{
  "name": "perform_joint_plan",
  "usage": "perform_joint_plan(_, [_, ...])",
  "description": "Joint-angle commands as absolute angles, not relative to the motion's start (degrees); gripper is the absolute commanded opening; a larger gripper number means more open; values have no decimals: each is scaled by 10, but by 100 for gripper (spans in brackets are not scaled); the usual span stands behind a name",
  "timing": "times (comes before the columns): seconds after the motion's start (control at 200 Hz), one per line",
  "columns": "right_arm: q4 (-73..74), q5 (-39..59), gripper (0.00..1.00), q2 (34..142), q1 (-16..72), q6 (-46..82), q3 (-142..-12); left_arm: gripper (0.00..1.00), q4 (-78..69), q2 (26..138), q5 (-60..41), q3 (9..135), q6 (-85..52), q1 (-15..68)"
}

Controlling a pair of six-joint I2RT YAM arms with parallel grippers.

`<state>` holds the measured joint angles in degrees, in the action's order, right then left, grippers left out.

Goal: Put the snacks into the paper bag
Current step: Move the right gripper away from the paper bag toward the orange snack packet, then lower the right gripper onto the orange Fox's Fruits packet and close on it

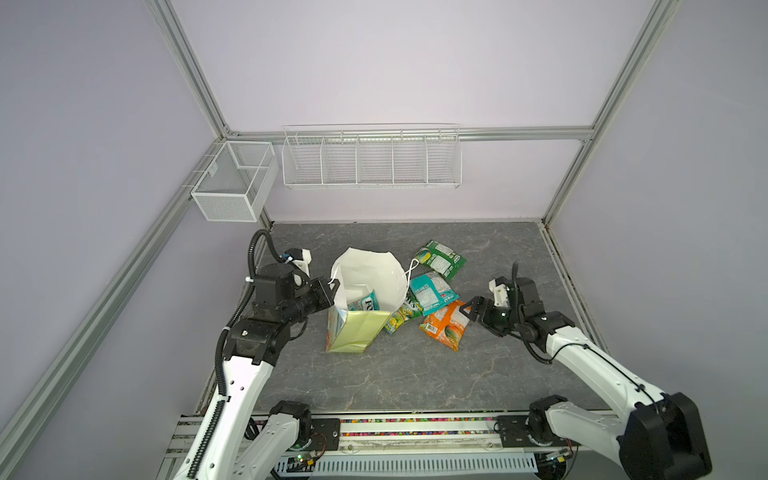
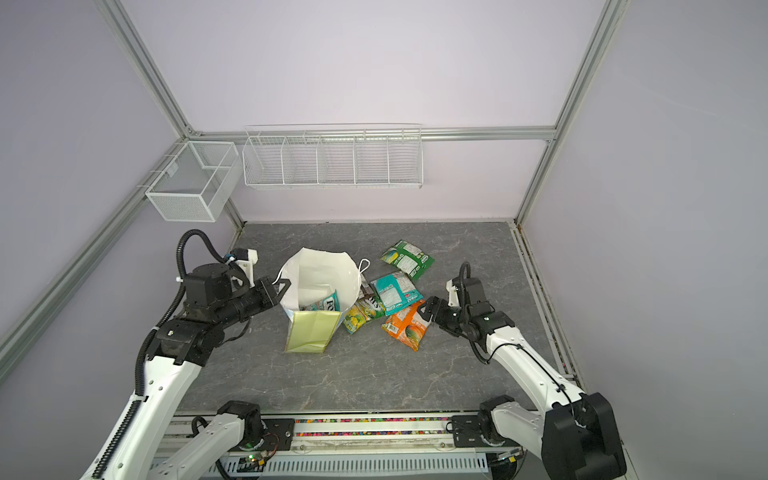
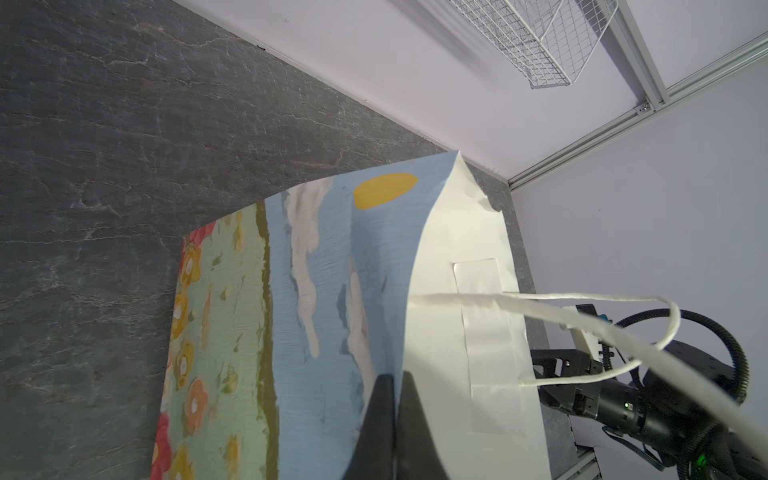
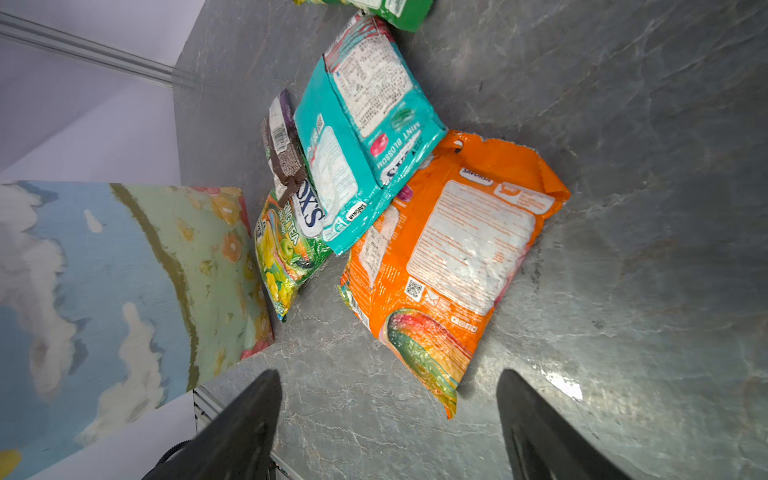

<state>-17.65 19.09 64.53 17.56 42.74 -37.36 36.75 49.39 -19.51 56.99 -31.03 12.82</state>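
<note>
Snacks [image 1: 432, 301] lie in a loose, overlapping pile on the tabletop [image 1: 415, 382], right of centre in both top views. They are just beside the paper bag [image 1: 360, 330], which stands at centre with its mouth open upward. One teal-and-white packet [image 1: 368, 303] already sits inside.

My left hand [image 1: 332, 286] is clenched on the bag's left rim, holding the mouth open. My right hand [image 1: 468, 309] is released and empty, spread wide and low at the right edge of the orange packet [image 1: 444, 328]; I cannot tell whether it touches.

That packet is nearest this hand, just left of it in the frame. Its long axis runs roughly top to bottom, across my reach. I judge it the next pick. The teal packet [image 1: 434, 289] overlaps its upper end, so the free right edge looks like the place to grip. The bag lies further left.
</note>
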Motion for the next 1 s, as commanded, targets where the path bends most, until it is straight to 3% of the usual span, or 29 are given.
perform_joint_plan(0.0, [-130,222,84,655,163,454,-351,0,349,487,-200,563,-309,130])
perform_joint_plan(0.995, [81,311,81,794,129,527,-253,0,344,485,-201,552,-311,130])
